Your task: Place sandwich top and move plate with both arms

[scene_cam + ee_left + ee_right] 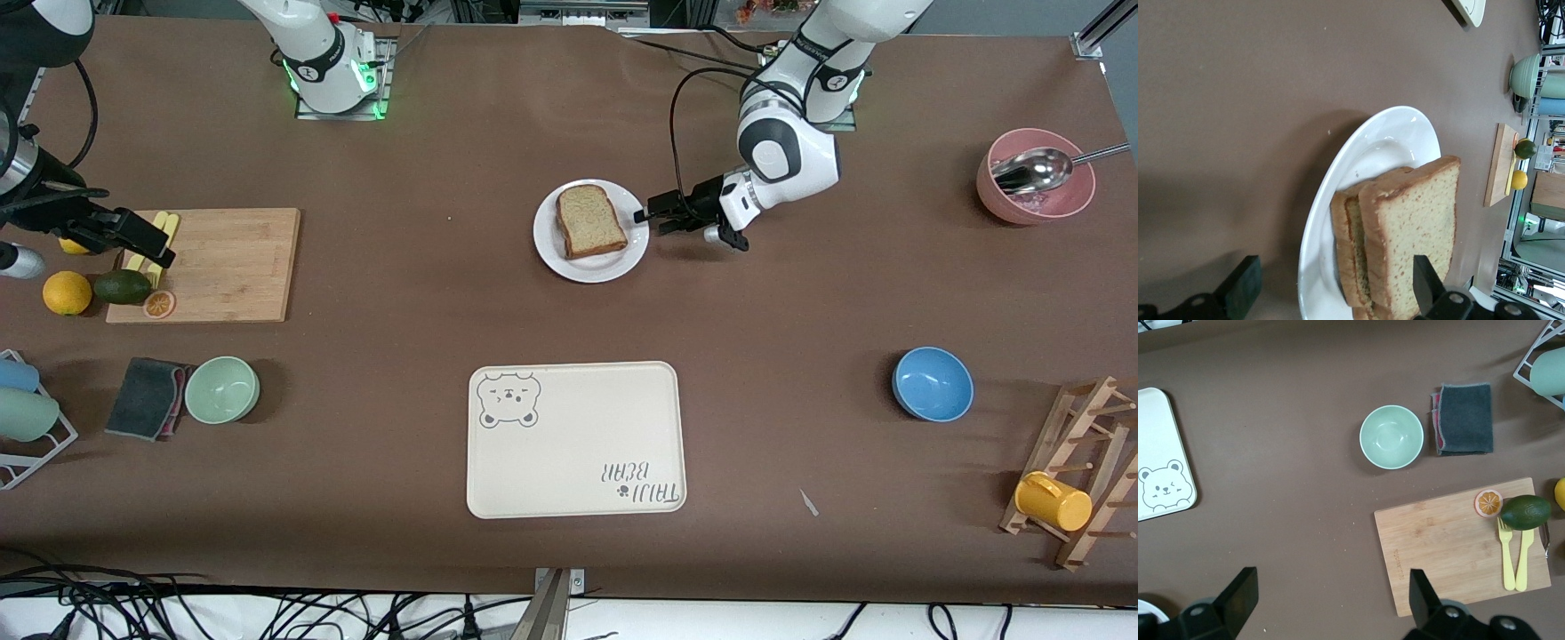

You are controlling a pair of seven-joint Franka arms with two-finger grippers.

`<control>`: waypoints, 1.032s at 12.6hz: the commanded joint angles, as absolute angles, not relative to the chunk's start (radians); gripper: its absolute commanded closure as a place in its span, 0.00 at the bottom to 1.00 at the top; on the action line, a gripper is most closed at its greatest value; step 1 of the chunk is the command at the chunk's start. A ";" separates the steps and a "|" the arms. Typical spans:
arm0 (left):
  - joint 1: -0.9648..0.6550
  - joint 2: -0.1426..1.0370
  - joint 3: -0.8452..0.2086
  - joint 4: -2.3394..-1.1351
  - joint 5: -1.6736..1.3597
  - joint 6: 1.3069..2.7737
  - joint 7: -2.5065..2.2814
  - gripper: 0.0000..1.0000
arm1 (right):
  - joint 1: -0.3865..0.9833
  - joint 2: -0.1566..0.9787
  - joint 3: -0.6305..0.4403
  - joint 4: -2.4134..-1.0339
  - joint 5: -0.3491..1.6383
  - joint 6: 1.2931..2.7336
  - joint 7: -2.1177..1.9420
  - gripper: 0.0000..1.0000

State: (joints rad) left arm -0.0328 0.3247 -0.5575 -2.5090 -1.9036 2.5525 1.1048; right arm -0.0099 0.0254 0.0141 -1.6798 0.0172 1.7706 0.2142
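Observation:
The sandwich top, a speckled tan slice with a brown crust, lies on a second slice on the round white plate at mid table. In the left wrist view the sandwich top sits stacked on the lower slice, on the plate. My left gripper is open and low at the plate's edge toward the left arm's end. In its wrist view my left gripper has the plate's rim between its fingers. My right gripper is open and empty over the wooden cutting board, seen from above by my right gripper.
A cream bear tray lies nearer the front camera than the plate. A green bowl, grey cloth, avocado and orange sit by the board. A blue bowl, pink bowl with spoon and mug rack stand at the left arm's end.

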 commanded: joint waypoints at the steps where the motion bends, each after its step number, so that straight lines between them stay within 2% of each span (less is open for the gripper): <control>1: -0.040 0.346 -0.571 -2.526 -2.066 2.560 1.294 0.00 | -0.021 0.028 0.021 -1.663 0.009 1.749 0.193 0.00; 4: -0.074 0.423 -0.571 -2.522 -2.302 2.560 1.555 0.00 | -0.018 0.028 0.021 -1.663 0.009 1.747 0.199 0.00; 8: -0.078 0.425 -0.571 -2.516 -2.321 2.560 1.565 0.02 | -0.020 0.040 0.021 -1.663 0.006 1.747 0.161 0.00; 9: -0.078 0.433 -0.571 -2.513 -2.324 2.560 1.565 0.10 | -0.020 0.040 0.021 -1.663 0.002 1.746 0.144 0.00; 10: -0.081 0.437 -0.572 -2.505 -2.347 2.560 1.566 0.23 | -0.021 0.040 0.021 -1.666 -0.003 1.746 0.135 0.00; 11: -0.103 0.437 -0.571 -2.502 -2.371 2.559 1.568 0.30 | -0.020 0.038 0.021 -1.666 -0.023 1.723 0.092 0.00; 13: -0.124 0.442 -0.571 -2.479 -2.390 2.560 1.568 0.36 | -0.020 0.037 0.021 -1.667 -0.044 1.700 0.037 0.00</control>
